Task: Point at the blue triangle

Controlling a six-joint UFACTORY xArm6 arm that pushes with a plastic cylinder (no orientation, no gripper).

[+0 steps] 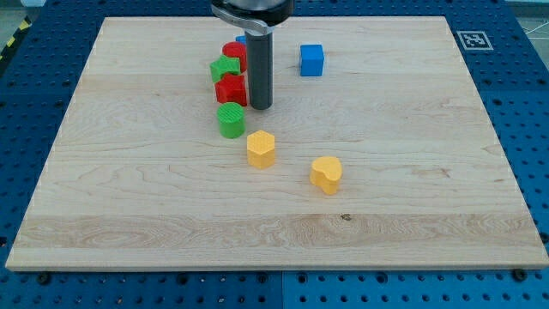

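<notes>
Wooden bench [129, 215]: my tip [260, 107], a gripperless end effector with nothing held, sits beside red block [231, 90]; blue triangle [243, 40] barely visible upper-centre behind rod, so approach slowly.

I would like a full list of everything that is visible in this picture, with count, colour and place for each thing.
Wooden board: one, light wood, fills most of the view.
Blue cube: one, blue, near the view's top, right of the rod.
Blue block, shape hidden: one, blue, only a sliver shows behind the rod at the view's top.
Red blocks: two, red, one by the rod's upper left, one just left of my tip.
Green star-like block: one, green, between the two red blocks.
Green cylinder: one, green, below the lower red block.
Yellow blocks: two, yellow, one below centre, one further to the view's right.
Marker tag: one, black and white, top right, off the board.
My tip: one, dark rod end, right beside the lower red block.
</notes>
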